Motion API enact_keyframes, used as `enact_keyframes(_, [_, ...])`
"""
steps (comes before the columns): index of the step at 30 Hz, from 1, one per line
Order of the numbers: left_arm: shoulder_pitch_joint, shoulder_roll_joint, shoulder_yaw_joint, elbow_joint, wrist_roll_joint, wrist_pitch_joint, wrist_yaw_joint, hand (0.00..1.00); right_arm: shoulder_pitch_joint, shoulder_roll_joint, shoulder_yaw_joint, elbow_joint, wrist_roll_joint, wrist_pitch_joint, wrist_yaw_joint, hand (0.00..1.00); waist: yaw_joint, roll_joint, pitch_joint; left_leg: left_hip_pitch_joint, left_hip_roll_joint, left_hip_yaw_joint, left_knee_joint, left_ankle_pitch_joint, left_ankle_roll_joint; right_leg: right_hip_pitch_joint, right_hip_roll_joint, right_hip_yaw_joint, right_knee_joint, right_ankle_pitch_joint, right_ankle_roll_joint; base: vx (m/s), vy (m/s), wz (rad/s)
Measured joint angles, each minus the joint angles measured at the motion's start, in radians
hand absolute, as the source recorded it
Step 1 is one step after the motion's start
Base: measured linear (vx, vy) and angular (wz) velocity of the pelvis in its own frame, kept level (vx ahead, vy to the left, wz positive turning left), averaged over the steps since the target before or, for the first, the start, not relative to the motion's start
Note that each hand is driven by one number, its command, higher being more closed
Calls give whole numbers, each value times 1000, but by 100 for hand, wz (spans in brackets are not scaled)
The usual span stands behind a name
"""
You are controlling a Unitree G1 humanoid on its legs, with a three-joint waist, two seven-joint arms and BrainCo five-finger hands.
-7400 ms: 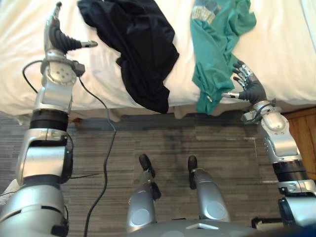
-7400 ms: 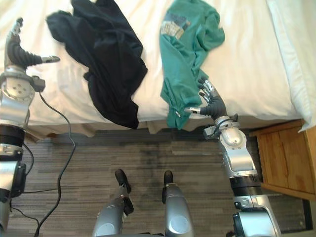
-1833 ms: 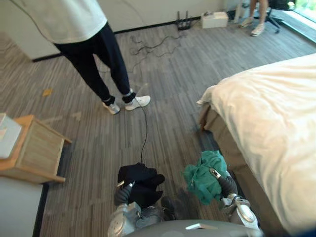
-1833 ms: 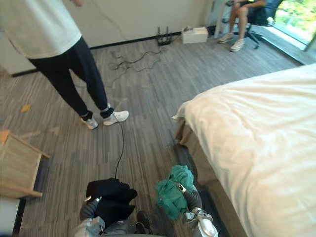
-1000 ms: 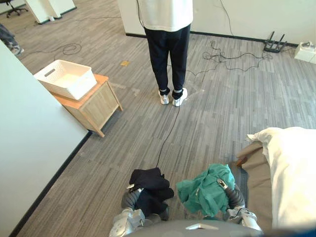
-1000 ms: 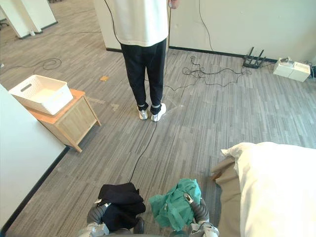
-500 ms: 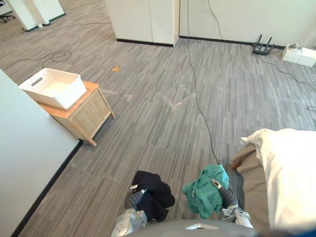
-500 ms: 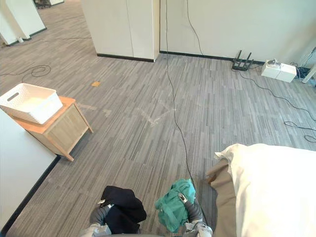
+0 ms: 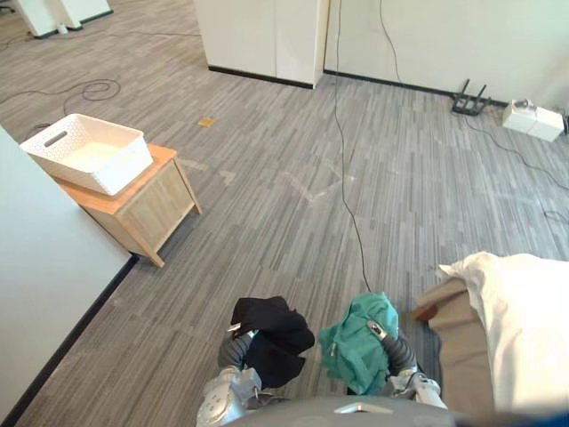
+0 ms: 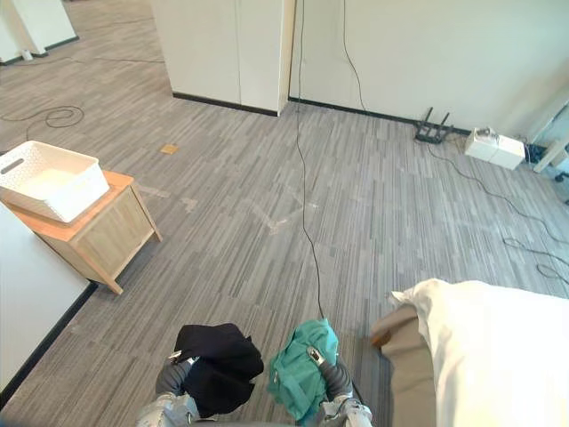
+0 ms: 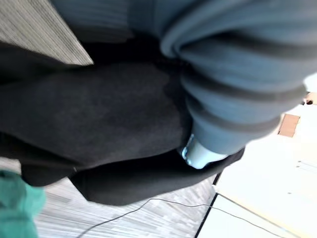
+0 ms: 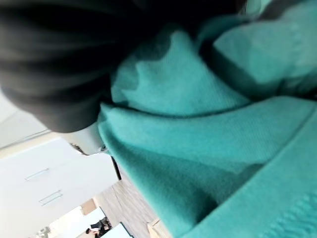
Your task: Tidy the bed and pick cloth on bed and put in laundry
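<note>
Low in the left eye view, my left hand (image 9: 231, 352) is shut on a bunched black cloth (image 9: 271, 329), held above the floor in front of me. Beside it my right hand (image 9: 399, 353) is shut on a crumpled green cloth (image 9: 354, 342). The left wrist view shows the black cloth (image 11: 99, 129) pressed against the hand's ribbed cover (image 11: 237, 89). In the right wrist view the green cloth (image 12: 198, 148) bulges past the dark cover (image 12: 59, 64). A white laundry basket (image 9: 84, 153) stands on a wooden bedside cabinet (image 9: 142, 206) ahead to the left, well away from both hands.
The bed's corner with its white duvet (image 9: 520, 320) is at the lower right. A white wall panel (image 9: 36, 294) runs along the left edge. White cupboards (image 9: 262, 36) stand at the far wall, with a router and a white box (image 9: 532, 116) on the floor to the right.
The camera has swung from a standing person to the cupboards and wall, so basket and bed have shifted in the picture. Both hands still hold their cloths in the same way.
</note>
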Motion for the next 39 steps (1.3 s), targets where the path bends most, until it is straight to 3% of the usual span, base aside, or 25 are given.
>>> enact_keyframes(2, [-8, 4, 1, 11, 0, 4, 0, 100, 0, 0, 1, 9, 5, 0, 0, 100, 1, -1, 1, 6, 10, -3, 23, -31, -16, -3, 17, 1, -132, 61, -16, 179, -143, 6])
enact_keyframes(3, [-5, 3, 0, 28, 1, 8, -1, 100, 0, -3, 2, 11, 10, 0, 1, 100, -2, 1, 2, -1, 23, -6, 77, -88, -30, 1, 20, 0, -173, 138, -27, 202, -206, -4])
enact_keyframes(4, [-1, 4, -1, 30, 1, 11, -1, 100, 8, -5, 3, 11, 11, 0, 1, 100, -2, 2, 2, 0, 29, -7, 100, -114, -34, 7, 22, -4, -165, 159, -31, 185, -209, -4])
enact_keyframes(6, [7, 7, -8, 41, 2, 11, -3, 100, 29, -10, 3, 3, 13, -4, 0, 100, -4, 33, 4, -4, 75, -20, 165, -175, -82, 14, 48, -36, -93, 103, -69, 208, -185, 11])
enact_keyframes(9, [13, 8, -35, 41, 4, 10, -10, 100, 30, -32, -2, -13, 19, -2, 1, 100, -24, 56, -12, -18, 109, -53, 178, -204, -99, -4, 62, -76, -31, 25, -95, 221, -211, 38])
enact_keyframes(10, [23, 3, -42, 39, 5, 10, -11, 100, 38, -35, -1, -35, 19, -1, 1, 100, -28, 69, -13, -44, 133, -46, 280, -214, -98, -4, 76, -95, -31, -4, -116, 231, -174, 45])
enact_keyframes(11, [23, -12, -38, 39, 5, 7, -11, 100, 41, -50, -9, -50, 19, -1, 2, 100, -28, 84, -15, -132, 169, -27, 538, -217, -99, -3, 86, -107, -21, -30, -128, 246, -158, 36])
enact_keyframes(12, [24, -21, -35, 38, 5, 4, -11, 100, 39, -61, -8, -51, 18, -1, 3, 100, -21, 96, -17, -169, 184, -25, 647, -182, -95, 8, 94, -109, -21, -39, -131, 397, -140, 19])
enact_keyframes(14, [54, -42, -19, 28, 5, -15, -32, 100, 32, -96, -6, -80, 17, 0, 14, 100, -7, 143, 6, -278, 261, -23, 959, -11, -49, 92, 136, -111, -41, -73, -162, 463, -55, 0])
enact_keyframes(17, [84, -50, 0, 26, 5, -17, -52, 100, 21, -109, -9, -84, 18, 1, 29, 100, 14, 140, 9, -417, 260, -23, 1152, -92, -49, 202, 135, -83, -111, -95, -166, 345, 17, -25])
enact_keyframes(18, [83, -51, 1, 24, 5, -18, -53, 100, 20, -109, -13, -85, 18, 1, 37, 100, 20, 136, 10, -436, 243, -15, 1123, -108, -53, 223, 130, -77, -134, -94, -165, 405, 63, -36])
enact_keyframes(21, [82, -52, 0, -16, 3, -19, -52, 100, 20, -104, -15, -88, 19, 1, 62, 100, 35, 82, 20, -459, 134, 70, 725, -140, -79, 324, 64, -64, -225, -83, -144, 456, 116, -28])
enact_keyframes(23, [69, -60, -4, -30, 1, -23, -47, 100, 22, -103, -34, -89, 18, 1, 79, 100, 35, 69, 16, -451, 71, 167, 337, -18, -76, 387, 41, -63, -278, -85, -121, 604, 221, -16])
enact_keyframes(24, [64, -56, -7, -30, -2, -24, -43, 100, 28, -87, -63, -69, 17, 4, 84, 100, 51, 60, 13, -413, 26, 181, 165, 166, 62, 424, 29, -48, -291, -103, -54, 536, 227, -1])
enact_keyframes(25, [59, -55, -3, -32, -2, -24, -37, 100, 24, -66, -73, -59, 17, 9, 83, 100, 46, 31, 6, -396, 1, 193, 155, 167, 57, 434, 5, -49, -293, -98, -37, 405, 171, 12])
enact_keyframes(27, [32, -49, 2, -35, -3, -38, -29, 100, 19, -57, -81, -89, 17, 8, 86, 100, 60, 24, 3, -417, -3, 192, 218, 91, 84, 433, -6, -26, -290, -4, 14, 502, 251, 20])
enact_keyframes(29, [32, -57, 0, -35, -6, -39, -28, 100, 18, -48, -82, -92, 17, 8, 87, 100, 65, 17, 4, -406, -4, 199, 250, 44, 87, 440, -22, -20, -269, 29, 30, 517, 294, -1])
enact_keyframes(30, [39, -61, 2, -35, -19, -41, -28, 100, 20, -38, -82, -92, 15, 10, 87, 100, 86, 9, 3, -362, -12, 204, 279, -26, 87, 425, -42, -5, -156, 60, 68, 406, 221, -11])
enact_keyframes(32, [48, -60, 0, -35, -17, -42, -29, 100, 19, -38, -73, -92, 14, 12, 87, 100, 90, -7, -10, -334, -30, 206, 285, -64, 90, 371, -75, 6, -4, 79, 94, 325, 172, -3])
enact_keyframes(33, [50, -54, 2, -37, -15, -47, -28, 100, 16, -35, -67, -92, 14, 11, 87, 100, 89, -19, -14, -309, -47, 203, 285, -89, 97, 321, -105, 10, 139, 113, 106, 326, 153, 16])
enact_keyframes(34, [52, -51, 6, -33, -14, -54, -28, 100, 13, -33, -55, -86, 15, 10, 85, 100, 85, -29, -15, -267, -66, 189, 280, -123, 106, 242, -142, 24, 339, 201, 105, 376, 169, 20])
enact_keyframes(35, [53, -51, 12, -11, -14, -57, -26, 100, 15, -33, -42, -73, 15, 10, 85, 100, 83, -30, -11, -219, -73, 179, 271, -146, 104, 159, -165, 33, 527, 174, 94, 354, 148, 16])
enact_keyframes(36, [55, -50, 15, 0, -14, -57, -23, 100, 18, -33, -38, -65, 15, 10, 85, 100, 82, -25, -8, -194, -74, 173, 260, -150, 104, 128, -165, 30, 583, 148, 83, 389, 148, 20])
enact_keyframes(37, [61, -46, 20, 16, -14, -60, -17, 100, 28, -35, -27, -57, 15, 9, 85, 100, 71, -10, -1, -121, -74, 147, 216, -151, 102, 65, -158, 7, 660, 91, 40, 370, 114, 40])
enact_keyframes(39, [64, -36, 20, 17, -15, -68, -4, 100, 34, -36, -12, -57, 15, 2, 85, 100, 47, -3, 3, -51, -74, 108, 170, -151, 101, -26, -155, -35, 651, 22, 37, 320, 56, 55])
